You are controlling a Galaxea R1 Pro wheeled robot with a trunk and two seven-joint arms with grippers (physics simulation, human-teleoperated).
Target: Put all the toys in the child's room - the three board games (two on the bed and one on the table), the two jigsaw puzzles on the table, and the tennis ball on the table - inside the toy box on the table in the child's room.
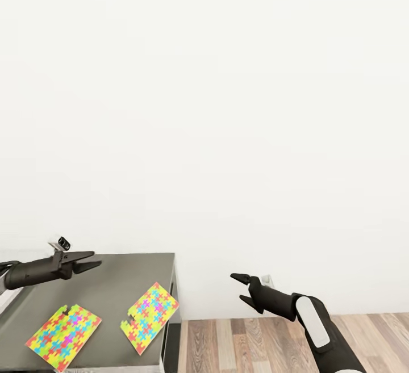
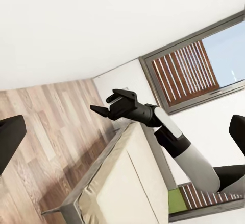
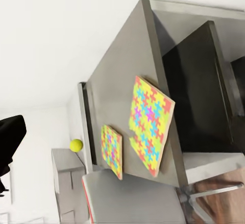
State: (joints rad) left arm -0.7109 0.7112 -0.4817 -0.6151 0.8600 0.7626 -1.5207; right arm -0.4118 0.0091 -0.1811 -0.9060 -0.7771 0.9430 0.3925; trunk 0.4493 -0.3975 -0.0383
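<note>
My left gripper [image 1: 95, 260] hangs with its two dark fingers spread wide open, a broad gap between the tips and nothing between them, above the back part of the dark grey table [image 1: 113, 282] top. My right gripper [image 1: 242, 288] is spread wide and empty, its pointed fingers [image 1: 239, 277] splayed apart, well off the table's right edge and over the wood-plank floor [image 1: 255, 339]; I see it again in the left wrist view [image 2: 106, 107], open, with its white-and-black forearm behind it. On the table lie the two jigsaw puzzles, both bright sheets of yellow, pink, green and blue pieces: the first jigsaw puzzle [image 1: 63, 336] sits flat toward the table's front left, below my left gripper, and the second jigsaw puzzle [image 1: 150, 317] lies apart from it, at the table's right edge, one corner overhanging the rim. The right wrist view shows the same pair on the grey top, the overhanging sheet [image 3: 149, 125] and the other [image 3: 112, 150], and beyond the table's far end the tennis ball [image 3: 76, 144], small and yellow-green, beside a white unit; whether it rests on anything I cannot tell. Behind the table stands a plain white wall [image 1: 204, 106]. In the left wrist view the bed [image 2: 127, 183] with its beige mattress stands on the floor under a slatted window [image 2: 186, 73].
</note>
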